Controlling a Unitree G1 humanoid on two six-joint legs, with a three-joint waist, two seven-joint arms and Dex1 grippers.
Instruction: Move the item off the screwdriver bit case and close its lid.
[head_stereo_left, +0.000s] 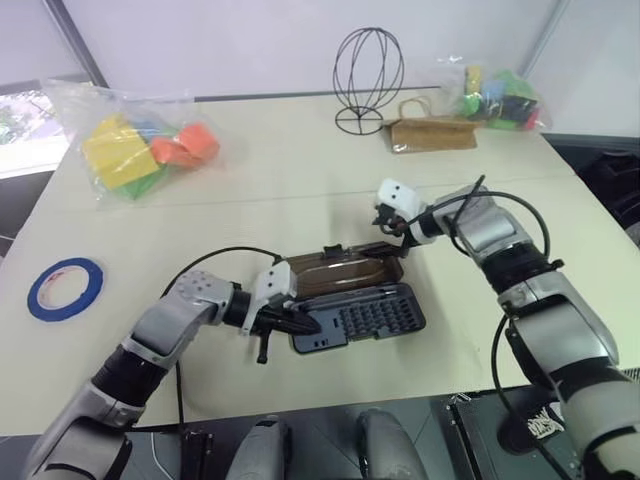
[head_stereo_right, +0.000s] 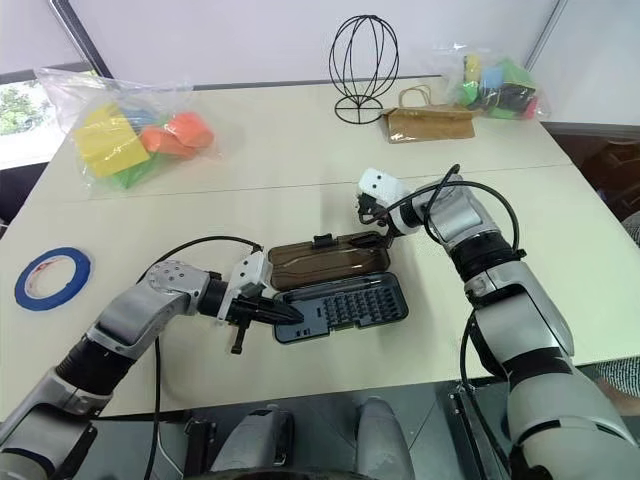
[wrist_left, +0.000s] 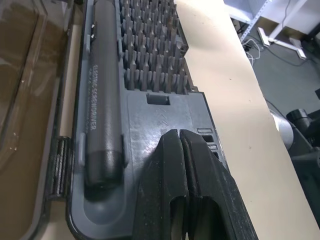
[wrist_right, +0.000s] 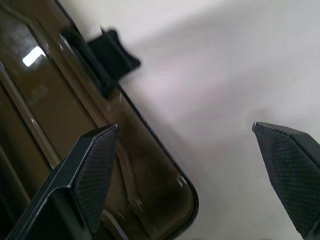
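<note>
Blue tape ring (head_stereo_left: 65, 289) lies at the table's left edge, well clear of the screwdriver bit case (head_stereo_left: 365, 316). The lid (head_stereo_left: 340, 273) lies folded open on the far side. Left gripper (head_stereo_left: 300, 322), clenched empty, presses the case's left end. Right gripper (head_stereo_left: 392, 226), spread wide, holds nothing and hovers over the lid's right corner.

Advice: hook the far edge and swing the lid nearward while the left steadies. Bare table (head_stereo_left: 300, 180) lies beyond.

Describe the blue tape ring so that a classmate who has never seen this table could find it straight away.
Start at the beige table and go to its left edge, well left of the open screwdriver bit case. There the blue tape ring lies flat and alone. Unlike the bagged colourful blocks farther back, it is a thin, loose blue hoop with a white inner core.
</note>
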